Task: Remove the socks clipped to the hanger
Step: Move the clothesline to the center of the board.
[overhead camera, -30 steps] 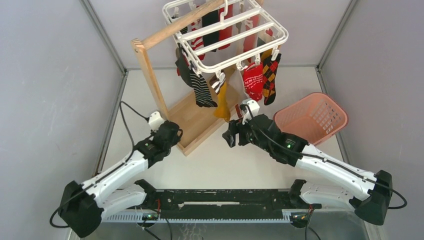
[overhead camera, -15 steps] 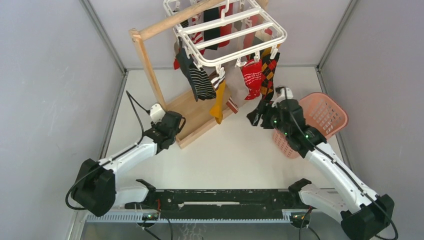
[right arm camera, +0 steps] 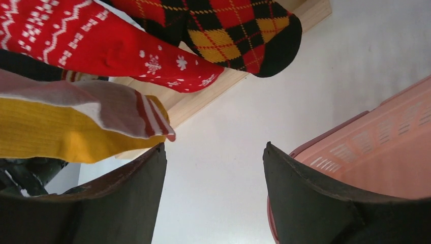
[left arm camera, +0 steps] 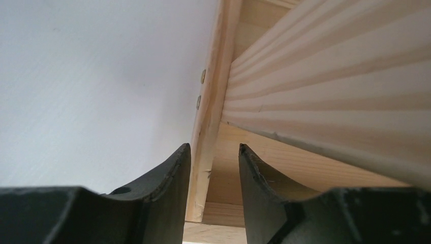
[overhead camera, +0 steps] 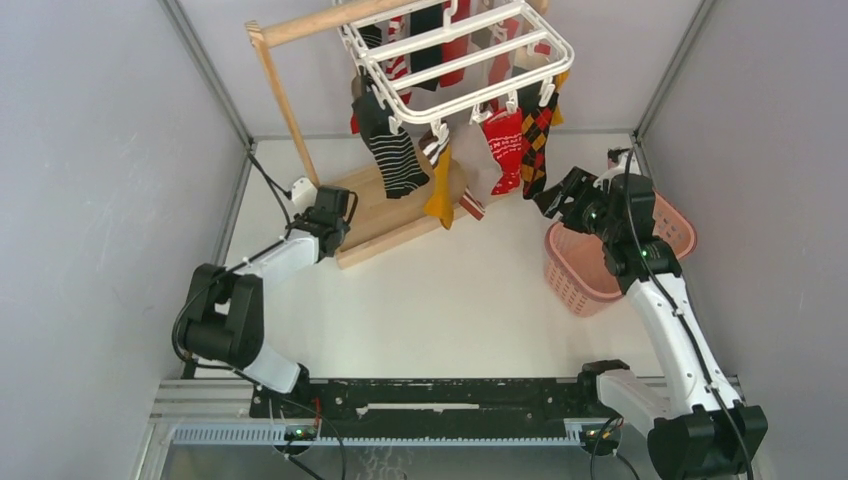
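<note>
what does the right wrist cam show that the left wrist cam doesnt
Only the right wrist view: hanging socks, namely the argyle sock, the red patterned sock and the mustard sock, plus the pink basket, with the right gripper open and empty.
Only the left wrist view: a close-up of the left gripper part open at the base edge of the wooden stand, with screw heads showing.
Both views: part of the stand's wooden base.
</note>
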### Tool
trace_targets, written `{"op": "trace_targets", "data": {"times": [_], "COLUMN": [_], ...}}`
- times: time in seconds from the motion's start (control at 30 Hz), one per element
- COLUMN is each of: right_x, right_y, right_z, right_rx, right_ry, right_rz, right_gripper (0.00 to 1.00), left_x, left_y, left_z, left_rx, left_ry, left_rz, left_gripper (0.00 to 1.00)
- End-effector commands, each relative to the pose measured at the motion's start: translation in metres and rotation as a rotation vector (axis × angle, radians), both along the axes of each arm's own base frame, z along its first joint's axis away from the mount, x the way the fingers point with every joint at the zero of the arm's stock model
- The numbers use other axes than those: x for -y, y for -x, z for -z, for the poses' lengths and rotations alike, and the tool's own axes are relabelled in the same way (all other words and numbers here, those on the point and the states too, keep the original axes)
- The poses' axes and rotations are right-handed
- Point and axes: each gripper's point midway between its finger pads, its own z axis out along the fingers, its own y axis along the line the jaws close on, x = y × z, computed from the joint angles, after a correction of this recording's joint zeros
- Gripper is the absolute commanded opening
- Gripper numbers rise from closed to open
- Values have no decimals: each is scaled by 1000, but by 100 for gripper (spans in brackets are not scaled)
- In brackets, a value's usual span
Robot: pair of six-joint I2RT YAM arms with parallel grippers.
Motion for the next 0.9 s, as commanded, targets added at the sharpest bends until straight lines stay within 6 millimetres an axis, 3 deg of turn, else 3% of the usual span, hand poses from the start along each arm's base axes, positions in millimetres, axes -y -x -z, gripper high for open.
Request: {"op": "trace_targets", "data": {"times": [0.0, 0.3, 0.47, 0.63, 0.77, 0.87], "right_x": [-7, -44, -81, -114, -130, -132], "right_y": [-11, -5, 6, 6, -4, -17], "right_z": [-17, -2, 0, 24, 43, 66], "right_rx": [44, 25, 42, -5, -20, -61], "right_ry": [-29, 21, 61, 103, 101, 119], "right_rz": [-41, -196, -282, -304, -314, -312], "right_gripper": [77, 75, 75, 74, 74, 73], "left_x": [-2, -22, -41, -58, -54, -44], "left_y": [-42, -89, -107, -128, -127, -113], "left_z": [-14, -18, -21, -27, -33, -54], "left_rx": [37, 29, 32, 21, 17, 64], "left_ry": [33, 40, 48, 55, 92, 101], "left_rz": [34, -12, -46, -58, -36, -7], "left_gripper": [44, 44, 44, 44, 44, 50]}}
